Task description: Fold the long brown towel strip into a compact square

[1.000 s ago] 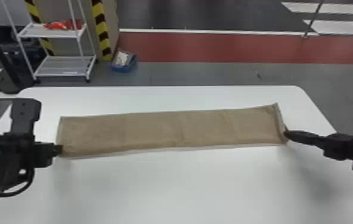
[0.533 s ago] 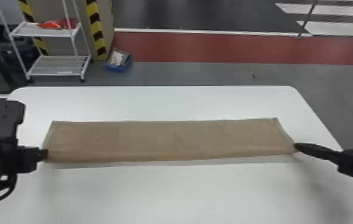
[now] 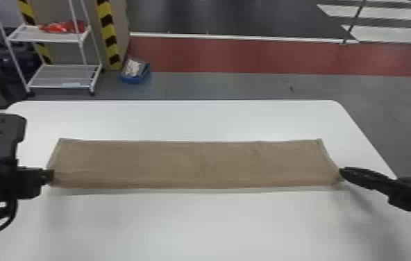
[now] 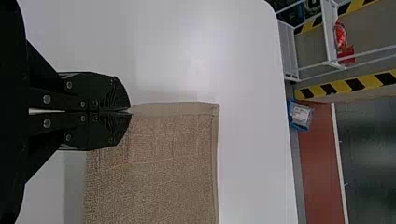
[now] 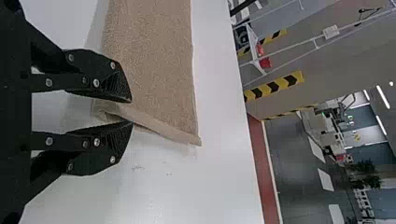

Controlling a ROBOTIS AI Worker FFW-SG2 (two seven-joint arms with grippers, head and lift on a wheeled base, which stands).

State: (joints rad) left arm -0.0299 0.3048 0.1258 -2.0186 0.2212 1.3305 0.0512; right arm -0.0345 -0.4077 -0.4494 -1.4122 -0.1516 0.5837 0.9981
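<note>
In the head view the brown towel strip (image 3: 194,163) stretches left to right over the white table, its near edge apparently a little raised. My left gripper (image 3: 49,176) is at its left end; in the left wrist view the same gripper (image 4: 128,112) is shut on the towel's end hem (image 4: 173,108), near one corner. At the right end is my right gripper (image 3: 342,171). The right wrist view has this gripper (image 5: 130,112) open, with the towel's folded-over end hem (image 5: 159,126) running between its parted fingers.
The white table (image 3: 194,225) has bare surface before and behind the strip. Beyond its far edge stand a white shelf cart (image 3: 64,74) with red items and a blue box (image 3: 135,71) on the floor.
The towel's right end has come nearer the robot along with my right gripper, so the strip lies straighter across the table. The head view has shifted slightly.
</note>
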